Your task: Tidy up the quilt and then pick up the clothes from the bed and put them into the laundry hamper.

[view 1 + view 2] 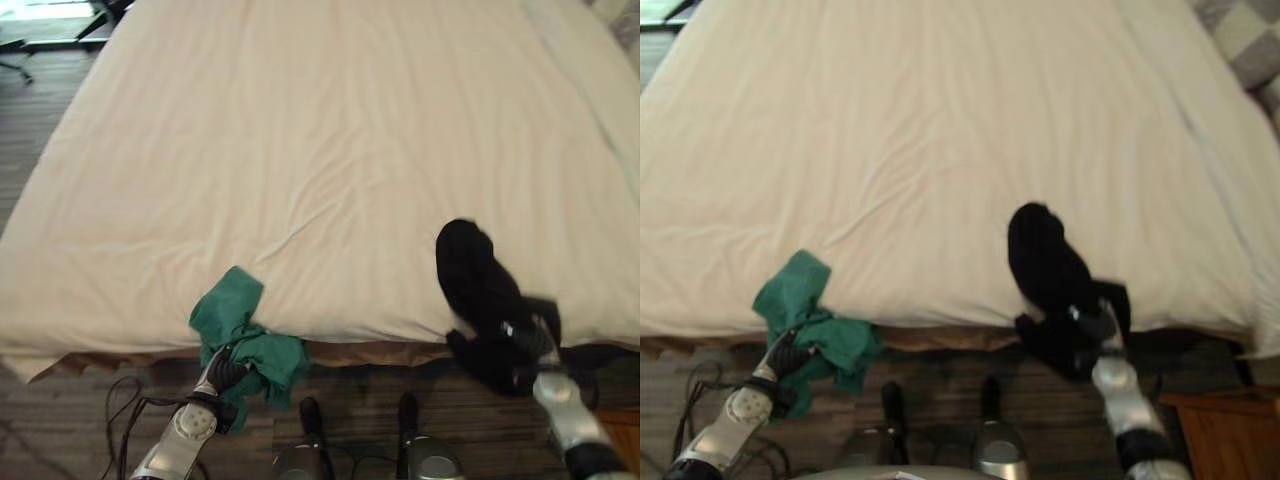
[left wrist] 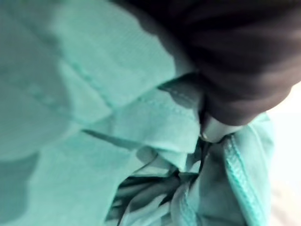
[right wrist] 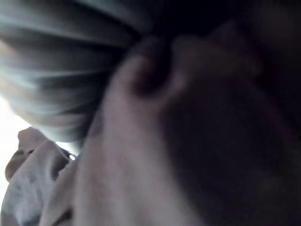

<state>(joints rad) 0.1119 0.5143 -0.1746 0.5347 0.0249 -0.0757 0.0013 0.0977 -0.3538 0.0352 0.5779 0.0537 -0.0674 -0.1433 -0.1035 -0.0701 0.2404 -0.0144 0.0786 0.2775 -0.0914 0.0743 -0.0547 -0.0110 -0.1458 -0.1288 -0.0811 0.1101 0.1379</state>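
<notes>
The left hand has its fingers clenched in a crumpled green cotton garment, which hangs over the near edge of the bed, part lying on the quilt and part drooping toward the floor. In the left wrist view the folds and a stitched hem of that green cloth press close against the dark cover of the hand. The right hand is sunk in a black soft garment that trails from the quilt over the same near edge; its fingers are buried in the cloth, so I cannot tell whether they grip it. The two garments lie well apart along that edge.

Under them a wide cream quilt covers the bed, mostly smooth, with shallow creases running toward the near edge. A brown strip of the bed base shows below the quilt's hem. The floor is dark wood planking. A checked grey pillow sits at the far right corner, and a reddish-brown wooden piece of furniture stands near the right arm.
</notes>
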